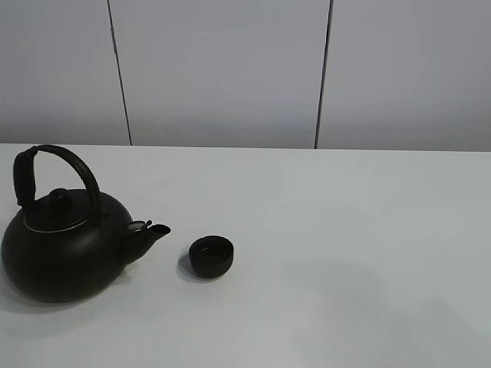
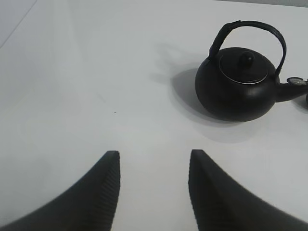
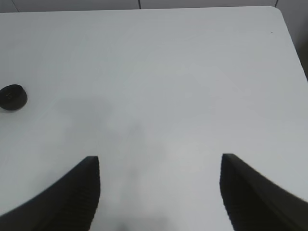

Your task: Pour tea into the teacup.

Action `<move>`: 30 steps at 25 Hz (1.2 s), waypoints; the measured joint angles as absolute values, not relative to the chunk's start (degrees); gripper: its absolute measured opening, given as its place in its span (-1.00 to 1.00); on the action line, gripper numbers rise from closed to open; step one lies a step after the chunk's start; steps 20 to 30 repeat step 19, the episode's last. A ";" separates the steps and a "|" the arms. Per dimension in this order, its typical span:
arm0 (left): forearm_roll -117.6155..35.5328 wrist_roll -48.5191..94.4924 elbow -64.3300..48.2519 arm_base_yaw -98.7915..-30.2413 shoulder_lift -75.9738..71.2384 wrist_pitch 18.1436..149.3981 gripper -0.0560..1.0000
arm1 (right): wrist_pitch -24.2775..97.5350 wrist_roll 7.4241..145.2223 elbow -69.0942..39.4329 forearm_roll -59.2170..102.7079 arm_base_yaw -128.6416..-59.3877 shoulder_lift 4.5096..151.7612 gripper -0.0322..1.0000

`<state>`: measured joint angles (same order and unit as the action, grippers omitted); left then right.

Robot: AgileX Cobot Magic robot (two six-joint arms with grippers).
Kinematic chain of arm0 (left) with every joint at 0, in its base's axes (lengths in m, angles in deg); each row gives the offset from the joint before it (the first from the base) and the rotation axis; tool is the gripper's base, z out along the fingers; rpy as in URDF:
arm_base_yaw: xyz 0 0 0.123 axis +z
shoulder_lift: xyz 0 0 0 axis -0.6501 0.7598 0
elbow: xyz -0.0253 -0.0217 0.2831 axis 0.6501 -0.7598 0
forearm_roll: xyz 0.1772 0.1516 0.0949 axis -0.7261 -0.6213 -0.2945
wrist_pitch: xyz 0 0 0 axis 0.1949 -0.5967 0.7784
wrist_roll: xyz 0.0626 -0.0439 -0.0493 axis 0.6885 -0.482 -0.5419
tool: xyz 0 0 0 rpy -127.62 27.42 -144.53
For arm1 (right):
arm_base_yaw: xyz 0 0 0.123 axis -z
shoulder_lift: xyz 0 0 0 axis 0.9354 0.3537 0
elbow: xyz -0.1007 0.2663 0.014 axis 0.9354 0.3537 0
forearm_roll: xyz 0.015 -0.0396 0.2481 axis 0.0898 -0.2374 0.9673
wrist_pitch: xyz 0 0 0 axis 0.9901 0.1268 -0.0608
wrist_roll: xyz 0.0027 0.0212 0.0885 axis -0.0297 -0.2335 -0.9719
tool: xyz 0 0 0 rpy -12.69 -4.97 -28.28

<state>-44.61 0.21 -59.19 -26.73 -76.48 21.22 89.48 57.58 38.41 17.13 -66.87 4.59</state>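
Since nothing's been grabbed yet, both the left gripper [image 2: 153,192] and right gripper [image 3: 160,192] are held apart and empty; the teacup [image 1: 211,256] is parked at the kettle [image 1: 65,245] spout's 3 o'clock, ready for pouring.

- The left gripper [image 2: 153,192] is showing two black fingers [image 2: 98,197], each tapering from a broad base toward a blunt tip.
- Fine parallel ridges are running across the inner faces of those fingers, giving a ribbed, matte look.
- The right gripper [image 3: 160,192] is showing the same pair of black fingers [image 3: 74,195], curved on the outer edge.
- Its inner pads are carrying matching ribbed grooves; no cables, screws or markings are showing.
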 joint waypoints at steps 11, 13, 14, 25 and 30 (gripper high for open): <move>-45.90 0.21 -59.72 -38.06 -76.48 22.11 -0.26 | 89.45 57.58 38.41 17.13 -66.87 4.59 0.01; -45.90 0.21 -59.72 -39.55 -76.48 22.11 -0.26 | 89.45 57.58 38.41 17.13 -66.87 4.59 0.01; -45.90 0.21 -59.72 -39.95 -76.48 22.11 -0.26 | 89.45 57.58 38.41 17.13 -66.87 4.59 0.01; -45.92 0.21 -59.72 -40.23 -76.48 22.11 -0.26 | 89.45 57.58 38.41 17.13 -66.87 4.59 0.01; -45.92 0.21 -59.72 -40.23 -76.48 22.11 -0.26 | 89.45 57.58 38.41 17.13 -66.87 4.59 0.01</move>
